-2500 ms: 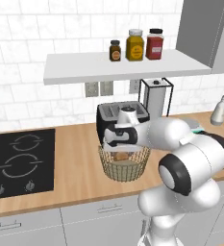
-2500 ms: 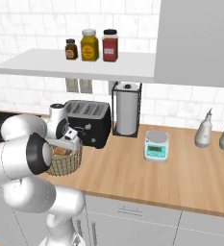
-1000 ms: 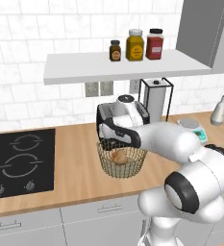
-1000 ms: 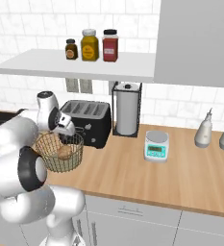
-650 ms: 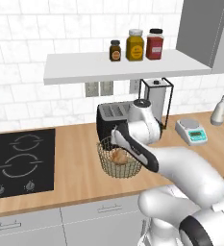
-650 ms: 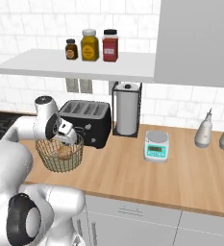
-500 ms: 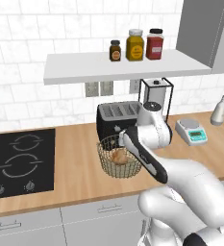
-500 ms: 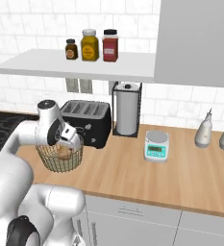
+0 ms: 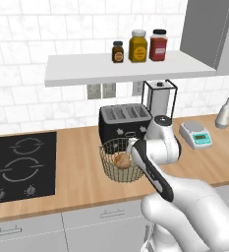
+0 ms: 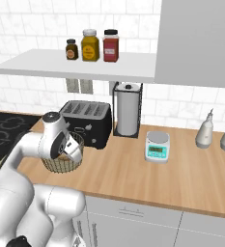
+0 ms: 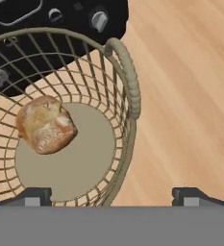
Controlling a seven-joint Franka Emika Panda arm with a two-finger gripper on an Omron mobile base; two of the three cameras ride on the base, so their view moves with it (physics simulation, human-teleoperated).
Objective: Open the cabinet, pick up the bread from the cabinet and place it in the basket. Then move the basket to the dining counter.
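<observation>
Bread [image 11: 45, 124] sits in the basket [image 11: 125, 81]. Our claw [image 11: 111, 196] gapes wide, empty, straddling its rim. Light, springy wire; we'd grip the handle loop.

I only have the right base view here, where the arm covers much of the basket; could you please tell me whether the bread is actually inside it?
Observer: Yes. In the hand view the bread lies on the flat base of the basket, off to one side.
Operator: Thank you. Are the jaws open or shut?
Observer: The gripper is open; its fingertips stand on either side of the basket's rim, one inside and one outside.
Operator: Is anything close behind the basket?
Observer: The left base view shows the black toaster directly behind it, on the wood counter.
</observation>
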